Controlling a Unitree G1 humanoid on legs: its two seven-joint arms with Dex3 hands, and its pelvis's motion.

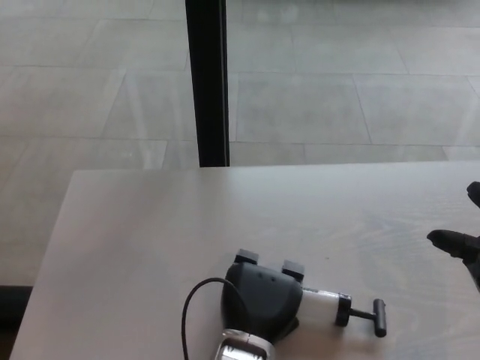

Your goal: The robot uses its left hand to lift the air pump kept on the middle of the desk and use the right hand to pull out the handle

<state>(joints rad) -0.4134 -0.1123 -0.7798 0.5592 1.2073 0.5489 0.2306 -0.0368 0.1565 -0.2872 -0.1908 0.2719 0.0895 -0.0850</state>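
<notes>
Low on pale wooden desk [150, 240]: black left hand [259, 304] wrapped round white cylindrical air pump [322, 309], black T-handle [375, 317] protruding; right hand [463, 238] fingers spread, holding nothing.

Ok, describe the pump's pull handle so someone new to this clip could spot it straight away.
Start from the pale desk and go to its near edge, where the left hand covers the air pump. From the pump's white barrel a thin rod sticks out toward picture right and ends in the handle, a short black crossbar. It is the only T-shaped piece there.
</notes>
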